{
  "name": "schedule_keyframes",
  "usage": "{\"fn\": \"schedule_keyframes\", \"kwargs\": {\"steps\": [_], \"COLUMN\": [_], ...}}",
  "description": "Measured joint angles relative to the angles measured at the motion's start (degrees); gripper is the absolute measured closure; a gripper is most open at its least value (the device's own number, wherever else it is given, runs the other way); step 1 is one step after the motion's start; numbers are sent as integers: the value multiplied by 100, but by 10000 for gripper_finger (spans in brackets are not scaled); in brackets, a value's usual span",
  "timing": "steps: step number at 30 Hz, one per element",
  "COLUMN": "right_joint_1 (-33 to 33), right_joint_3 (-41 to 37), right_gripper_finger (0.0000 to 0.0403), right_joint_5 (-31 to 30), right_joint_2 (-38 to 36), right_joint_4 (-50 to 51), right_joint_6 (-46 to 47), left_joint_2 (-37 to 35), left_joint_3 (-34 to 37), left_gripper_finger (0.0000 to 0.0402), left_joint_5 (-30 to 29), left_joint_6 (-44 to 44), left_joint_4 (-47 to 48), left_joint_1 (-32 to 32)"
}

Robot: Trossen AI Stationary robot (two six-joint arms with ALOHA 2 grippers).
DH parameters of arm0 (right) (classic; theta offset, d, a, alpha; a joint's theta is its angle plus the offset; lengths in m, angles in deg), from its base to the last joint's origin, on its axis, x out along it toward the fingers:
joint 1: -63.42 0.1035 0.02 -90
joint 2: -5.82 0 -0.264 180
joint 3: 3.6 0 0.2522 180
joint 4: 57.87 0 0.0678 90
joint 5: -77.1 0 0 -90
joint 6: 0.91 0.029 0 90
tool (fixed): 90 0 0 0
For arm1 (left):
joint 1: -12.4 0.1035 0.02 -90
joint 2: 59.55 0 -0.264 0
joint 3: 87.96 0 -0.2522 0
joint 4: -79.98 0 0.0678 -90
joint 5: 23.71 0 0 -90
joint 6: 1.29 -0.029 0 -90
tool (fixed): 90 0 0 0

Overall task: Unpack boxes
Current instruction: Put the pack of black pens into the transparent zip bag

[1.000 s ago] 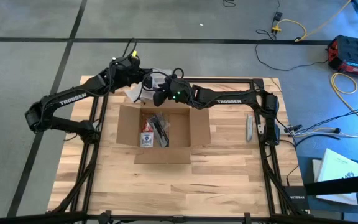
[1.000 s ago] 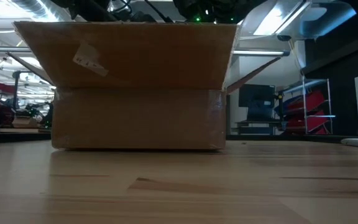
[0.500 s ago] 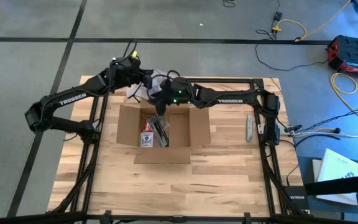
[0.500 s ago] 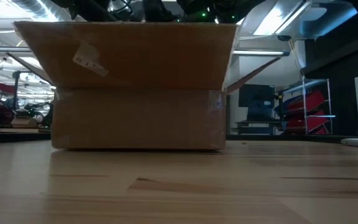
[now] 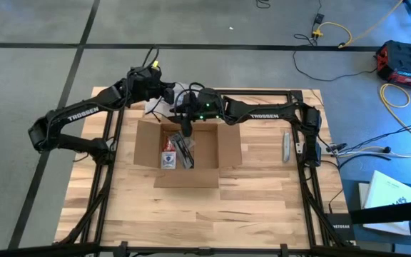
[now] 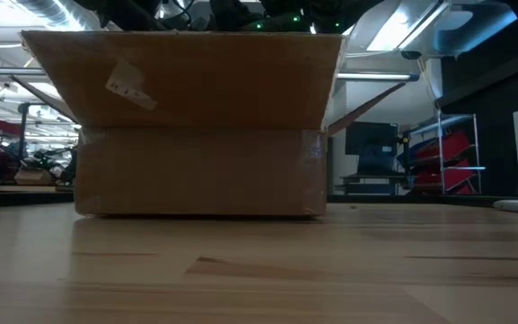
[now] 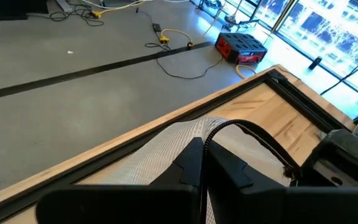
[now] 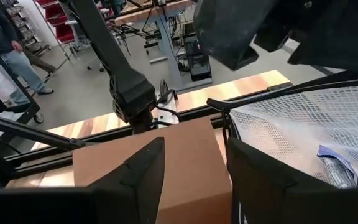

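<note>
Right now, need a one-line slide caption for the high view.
Both arms meet above the open cardboard box on the wooden table.

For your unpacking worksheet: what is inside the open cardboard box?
Inside the cardboard box lie a small red-and-white packet and a dark item in clear wrap. Anything beneath them is hidden.

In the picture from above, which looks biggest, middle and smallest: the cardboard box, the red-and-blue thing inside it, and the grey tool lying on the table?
1. The cardboard box, biggest by far.
2. The grey tool, long and thin.
3. The red-and-blue thing, though these last two look close in size.
</note>
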Motion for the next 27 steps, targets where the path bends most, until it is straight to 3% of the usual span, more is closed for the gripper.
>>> {"fn": "schedule_keyframes", "kwargs": {"steps": [27], "right_joint_1": [0], "right_joint_3": [0], "right_gripper_finger": [244], "right_joint_5": [68], "right_joint_2": [2], "right_joint_4": [-2], "right_joint_6": [-274], "left_joint_2": [0], "left_joint_3": [0], "left_gripper_finger": [402], "left_joint_5": [-2], "left_joint_6": [97], "left_joint_4": [-52], "left_joint_1": [13]}}
